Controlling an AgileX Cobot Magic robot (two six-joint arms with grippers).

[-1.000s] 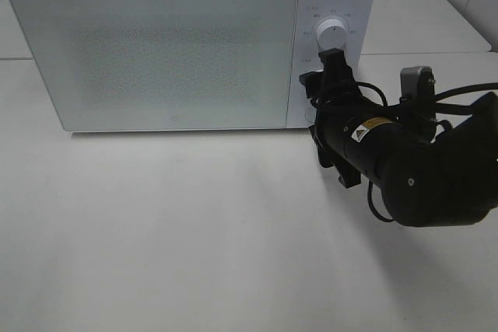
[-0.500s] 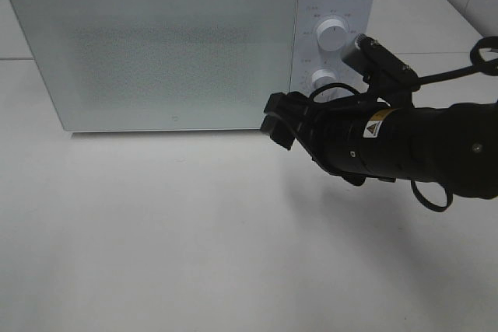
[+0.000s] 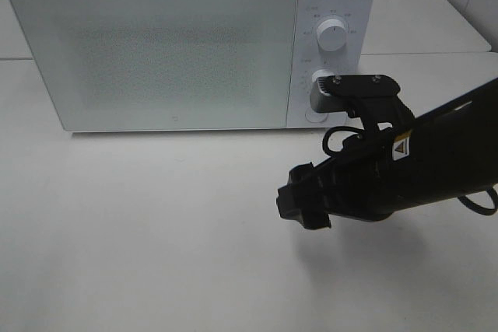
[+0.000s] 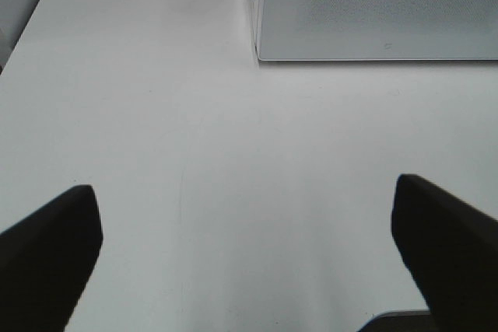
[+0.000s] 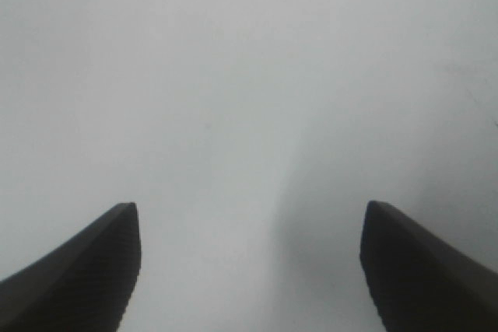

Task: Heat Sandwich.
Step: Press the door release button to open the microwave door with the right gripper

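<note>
My right pincer (image 3: 299, 204) is spread, with nothing between its two dark fingers (image 5: 85, 270). It hangs over the white table (image 3: 140, 239) and points down and across it, without touching. Under its fingertips I see only the bare table surface and the shadow of the arm.

The microwave (image 3: 179, 44) stands beyond this pincer, on the far part of the table, apart from it. Its door (image 3: 156, 52) is shut and the glass is frosted, so I cannot see inside. The two round knobs (image 3: 333, 36) are up beyond the wrist of the right arm.

My left pincer (image 4: 245, 188) is also spread wide and holds nothing. It looks along the table, and the lower front corner of the microwave lies ahead of its fingertips, well apart.

The sandwich does not show in any view, so I cannot tell where it is.
</note>
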